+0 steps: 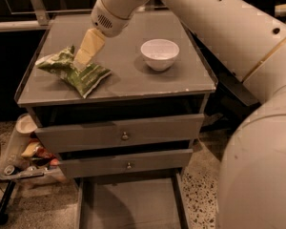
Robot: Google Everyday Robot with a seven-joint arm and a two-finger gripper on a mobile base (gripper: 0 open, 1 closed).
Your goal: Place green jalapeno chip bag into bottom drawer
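Note:
The green jalapeno chip bag [78,73] lies crumpled on the left part of the grey cabinet top [133,80]. My gripper [82,59], cream-yellow under a white wrist, reaches down from above and its tip is still above the upper middle of the bag. The bottom drawer [128,206] is pulled open at floor level below the cabinet front, and its flat floor shows nothing in it.
A white bowl [159,54] stands on the cabinet top right of the bag. Two upper drawers with small knobs [125,136] are closed. My large white arm [238,46] fills the right side. A low cart with snack packets [31,151] stands to the cabinet's left.

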